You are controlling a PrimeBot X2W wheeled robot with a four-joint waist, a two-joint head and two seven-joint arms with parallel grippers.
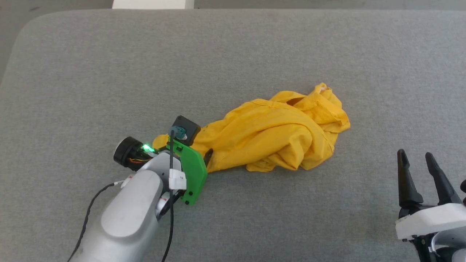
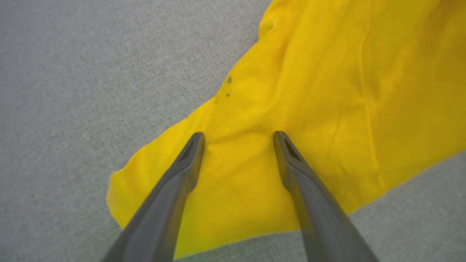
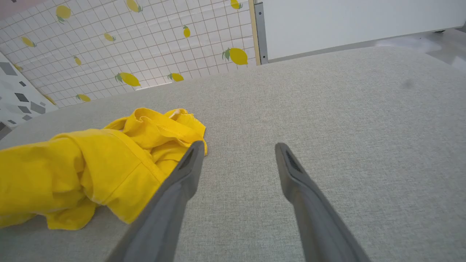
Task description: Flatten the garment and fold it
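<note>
Left wrist view: garment [image 2: 327, 91], limp and light; we would pinch the corner under left tool [image 2: 238, 136], gaping empty like right tool [image 1: 415, 154].

Left forearm [image 1: 131, 214] was a smooth silver-grey rounded shell. Bright green plastic bracket [image 1: 193, 171] sat at the wrist, black square camera module [image 1: 186, 127] with teal plug above it. Black cylinder [image 1: 125, 152] at side, green LED lit. Thin black cable [image 1: 171, 225] ran along arm, carried a white tag [image 1: 177, 180]. Left gripper [image 2: 238, 134] had long dark grey tapered fingers, slotted near tips. Right gripper [image 1: 415, 153] had same dark fingers on a white base [image 1: 429, 218]
</note>
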